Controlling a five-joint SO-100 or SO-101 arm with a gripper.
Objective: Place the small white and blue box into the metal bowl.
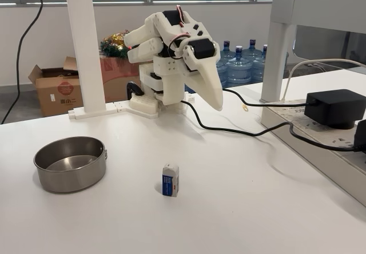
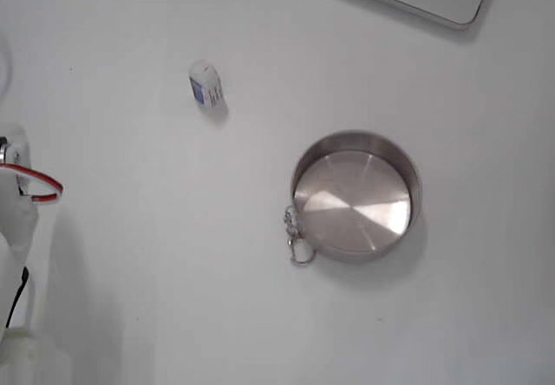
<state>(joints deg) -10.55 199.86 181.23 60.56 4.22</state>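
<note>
**Fixed views: box untouched, arm folded at base**

You have the small white and blue box [image 1: 170, 180] standing upright on the bare white table [image 1: 240, 208], low centre of the frame in a fixed view, blue panel facing the camera. In the top-down fixed view the same box [image 2: 206, 83] sits upper left of centre.

The metal bowl [image 1: 70, 163] is at lower left, well apart from the box; looking down you see the bowl [image 2: 355, 195] right of centre, empty, a small ring clip hanging from its rim.

The gripper [image 1: 213, 96] is above centre of the frame, hanging off the folded arm by its base, well clear of both box and bowl. Its long white finger points down; whether the fingers are apart or together you cannot tell from this angle. Nothing is held.

Progress, as a judgement: nothing done. Reach, grasp, carry and release all remain.

Surroundings: a black cable [image 1: 240, 129] runs across the table from the arm's base toward a black power adapter [image 1: 336, 107] at right. White posts stand at the rear, with water bottles [image 1: 240, 65] and a cardboard box [image 1: 56, 88] behind the table. The stretch between box and bowl is open; only the cable lies near the arm's reach, so keep an eye on it.
</note>
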